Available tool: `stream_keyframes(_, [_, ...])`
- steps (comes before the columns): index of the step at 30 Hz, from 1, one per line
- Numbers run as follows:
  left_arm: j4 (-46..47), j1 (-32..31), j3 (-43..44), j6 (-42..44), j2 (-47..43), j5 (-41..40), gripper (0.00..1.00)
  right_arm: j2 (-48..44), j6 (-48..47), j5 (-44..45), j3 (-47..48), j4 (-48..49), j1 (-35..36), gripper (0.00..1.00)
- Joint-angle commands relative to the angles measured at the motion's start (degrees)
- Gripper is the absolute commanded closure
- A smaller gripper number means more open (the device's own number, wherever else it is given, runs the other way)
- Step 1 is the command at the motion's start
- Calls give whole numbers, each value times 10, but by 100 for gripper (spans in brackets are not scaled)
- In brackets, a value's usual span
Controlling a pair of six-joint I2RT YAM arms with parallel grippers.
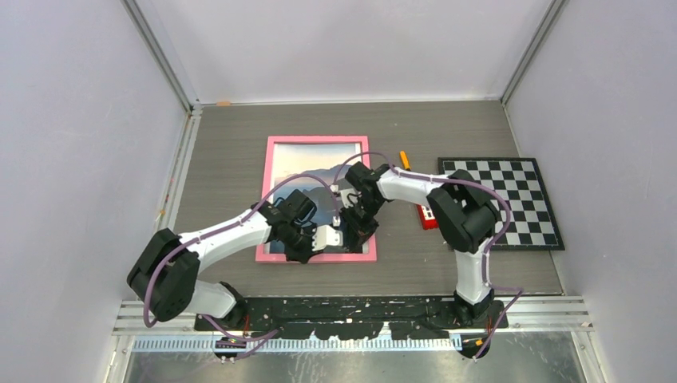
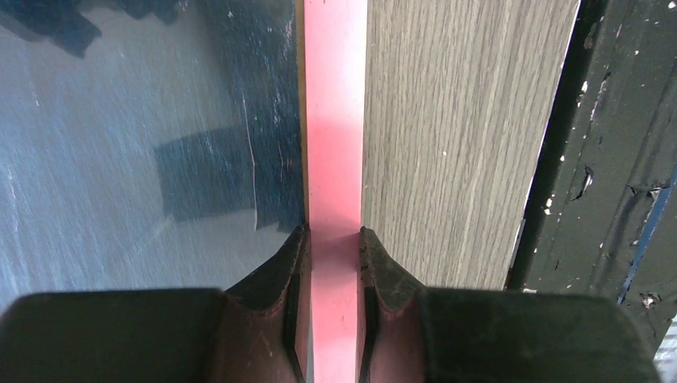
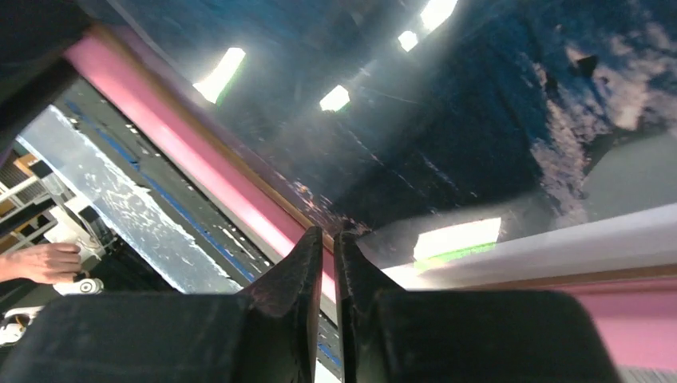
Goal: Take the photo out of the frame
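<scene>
Pink frame (image 1: 270, 191), single, one photo (image 1: 307, 159) inside, left gripper (image 2: 332, 236) alone clenched on its border.

Grey table (image 1: 231, 136): pink frame (image 1: 275, 144), checkerboard (image 1: 511, 199), red block (image 1: 428, 217).

Your frame (image 1: 269, 199) lies face up, a large rectangle with a thin pink border; one border strip runs straight between the left fingers (image 2: 279, 279), touching both. Your photo (image 1: 307, 159), glossy blue seacoast, sits inside it, just beyond them.
</scene>
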Motion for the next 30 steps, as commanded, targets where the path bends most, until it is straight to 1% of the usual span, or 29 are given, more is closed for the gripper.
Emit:
stream_keyframes(1, [20,2,23,-10,-44,31,100,31,-8,84,17,-8,9,86])
stream_keyframes(6, [7,1,23,-8,-79,48,100,43,3,127,18,-11,9,86])
stream_keyframes(11, [0,12,24,-18,-89,75,100,38,1,168,32,-25,10,84])
stream_keyframes(12, [1,13,22,-19,-87,77,100,40,0,164,34,-27,10,84])
stream_keyframes(16, [31,13,-4,-2,-79,60,100,20,7,97,35,-11,8,79])
stream_keyframes(19, [54,13,-26,18,-65,45,100,-8,20,50,36,30,8,72])
stream_keyframes(21, [66,12,-33,28,-53,37,100,-12,31,37,47,51,11,67])
stream_keyframes(25, [78,12,-32,29,-39,40,100,30,48,39,91,73,17,65])
stream_keyframes(28, [75,12,-25,24,-42,49,100,59,59,78,105,109,20,65])
stream_keyframes(30, [67,13,-19,22,-49,52,100,85,61,115,122,115,22,65])
